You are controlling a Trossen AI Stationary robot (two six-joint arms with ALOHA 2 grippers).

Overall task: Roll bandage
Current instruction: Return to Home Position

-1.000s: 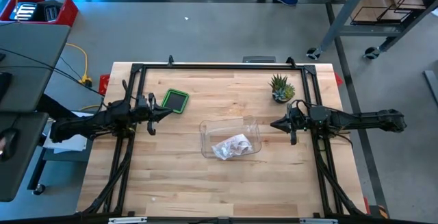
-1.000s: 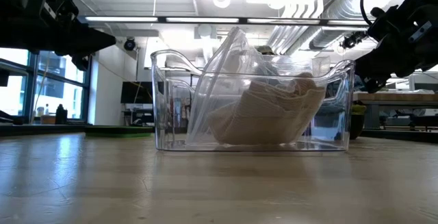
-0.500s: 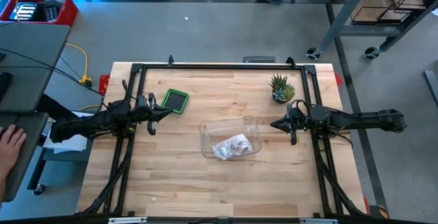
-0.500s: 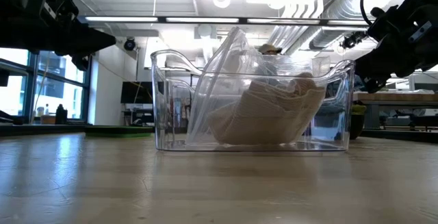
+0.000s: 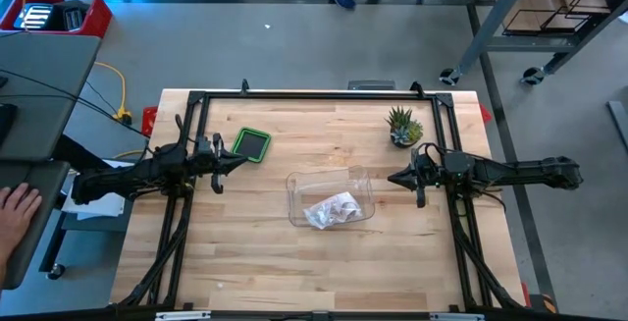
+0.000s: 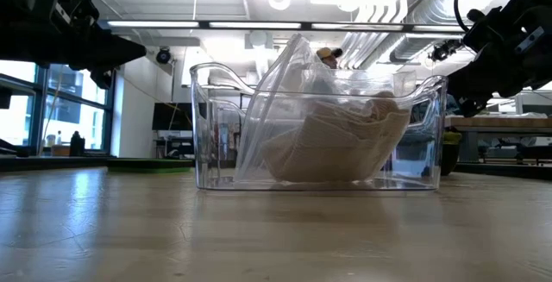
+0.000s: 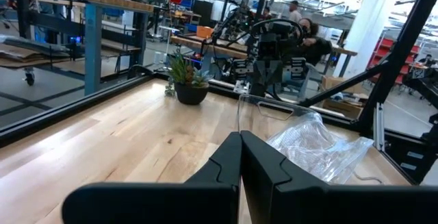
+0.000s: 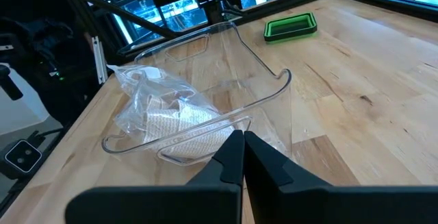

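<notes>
Left pincer is closed: its fingers press together with nothing between them, and it hovers above the bench. Opposite it, the right pincer is closed in the same way, fingers together and empty, pointing toward the left pincer.

Between the two pincers stands the transparent bin, upright on the bench and touching neither. It sits nearer the right pincer than the left pincer, and a little off the line joining them.

Inside the bin lies the zip bag, leaning so that its upper edge rises above the rim. The rolled bandage rests in the lower part of the bag, on the bin floor.

A green tray lies flat just beside the left pincer's tips. A potted plant stands near the right pincer, apart from the bin.

Well behind the left pincer, off the bench, a person's hand rests on a grey desk.
</notes>
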